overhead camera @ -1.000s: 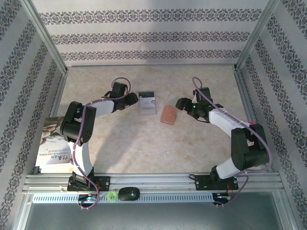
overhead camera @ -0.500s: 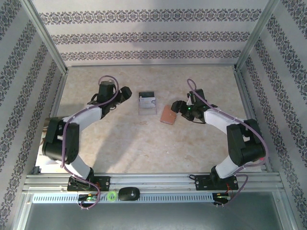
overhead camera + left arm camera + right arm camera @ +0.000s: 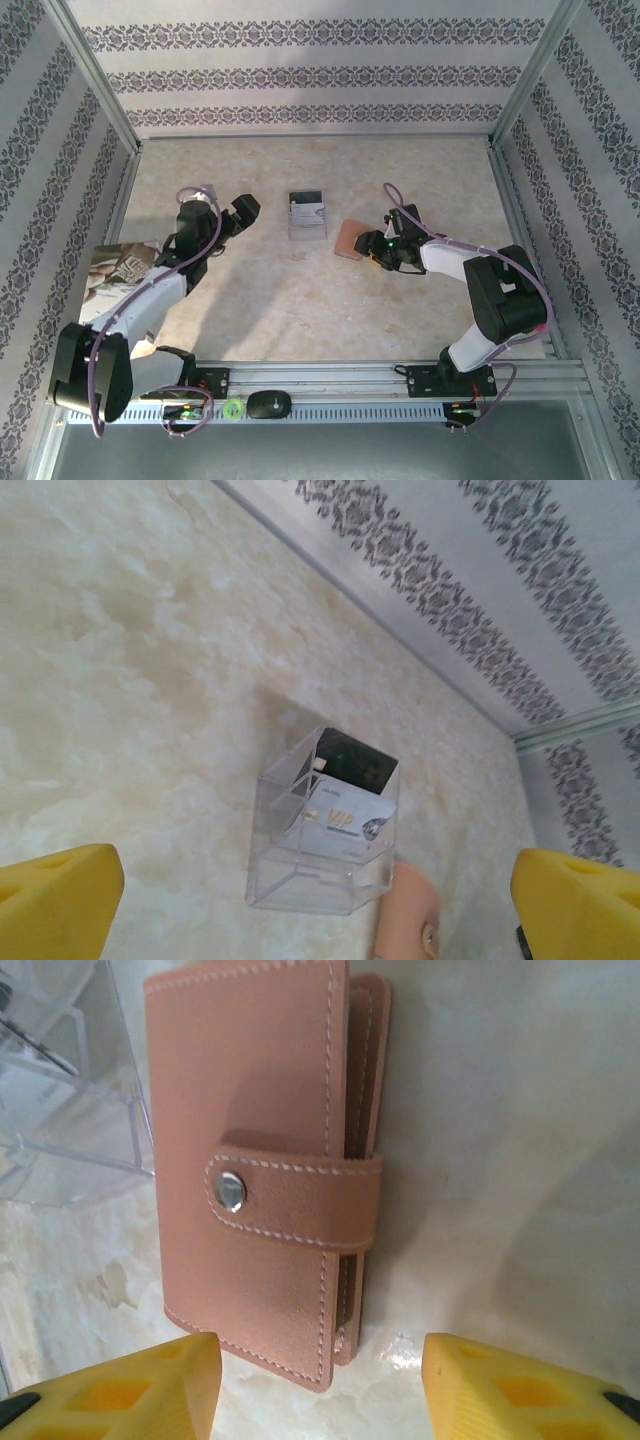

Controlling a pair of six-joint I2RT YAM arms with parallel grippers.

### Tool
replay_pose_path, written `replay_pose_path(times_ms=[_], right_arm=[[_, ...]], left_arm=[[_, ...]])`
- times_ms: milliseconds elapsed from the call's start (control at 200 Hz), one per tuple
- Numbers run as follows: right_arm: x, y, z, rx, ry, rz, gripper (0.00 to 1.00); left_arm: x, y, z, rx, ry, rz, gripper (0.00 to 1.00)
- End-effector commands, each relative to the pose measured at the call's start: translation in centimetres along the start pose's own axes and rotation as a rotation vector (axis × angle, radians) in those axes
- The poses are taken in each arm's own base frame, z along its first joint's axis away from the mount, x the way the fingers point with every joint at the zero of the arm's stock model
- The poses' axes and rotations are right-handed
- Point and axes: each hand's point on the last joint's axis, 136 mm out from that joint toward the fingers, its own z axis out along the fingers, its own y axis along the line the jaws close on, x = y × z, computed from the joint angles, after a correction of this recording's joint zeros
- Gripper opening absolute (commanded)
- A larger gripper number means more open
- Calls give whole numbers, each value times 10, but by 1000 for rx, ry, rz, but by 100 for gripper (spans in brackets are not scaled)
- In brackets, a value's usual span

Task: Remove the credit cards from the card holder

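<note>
Reaching across the marbled table (image 3: pixel 300 310) are two arms. The right claw (image 3: pixel 368 247) sits low, just beside the task's thing. The left claw (image 3: pixel 243 207) is well apart from it, with a case in between.

Count: one clear case (image 3: pixel 307 214), one card holder (image 3: pixel 347 238). The case holds two cards, a pale one (image 3: pixel 345 820) in front and a dark one (image 3: pixel 355 765) behind.

Left claw (image 3: pixel 315 910): fingers spread to the edges of its own view, wide, nothing held. The clear case (image 3: pixel 325 825) lies straight ahead of it, and a corner of the tan holder (image 3: pixel 405 920) shows beyond, to its right.

Right claw (image 3: pixel 315 1390): yellow fingertips (image 3: pixel 120 1385) parted at a middling gap, nothing between them. The card holder (image 3: pixel 255 1110) lies flat directly ahead, its near end just at the tips and a little left of the claw's centre line. Its long axis runs away from the claw, nearly in line with the reach. The clear case (image 3: pixel 60 1110) is just beside the holder's left flank.

Holder is shut. One strap (image 3: pixel 300 1205) wraps round from the right-hand edge onto the top face, held by one metal snap (image 3: pixel 231 1190). The credit cards cannot be seen, so no count.

Judgement: the right arm is the nearer, and the strap has to come undone before any card comes out.
</note>
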Motion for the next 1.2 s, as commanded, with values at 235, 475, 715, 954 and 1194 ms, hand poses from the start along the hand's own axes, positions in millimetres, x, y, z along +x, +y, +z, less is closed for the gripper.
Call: replay_pose_path(times_ms=[235, 475, 715, 954, 1194], right_arm=[[-5, 17, 5, -56, -23, -55, 46], [3, 9, 20, -25, 9, -43, 46], [7, -2, 29, 14, 21, -47, 28], [8, -3, 22, 17, 5, -72, 4], [-3, 8, -5, 20, -71, -127, 0]], left_arm=[[-19, -19, -18, 180, -96, -46, 99], [-7, -17, -10, 202, -15, -55, 100], [4, -23, -4, 229, 64, -32, 97], [24, -28, 0, 249, 137, 2, 98], [48, -35, 10, 288, 206, 11, 98]])
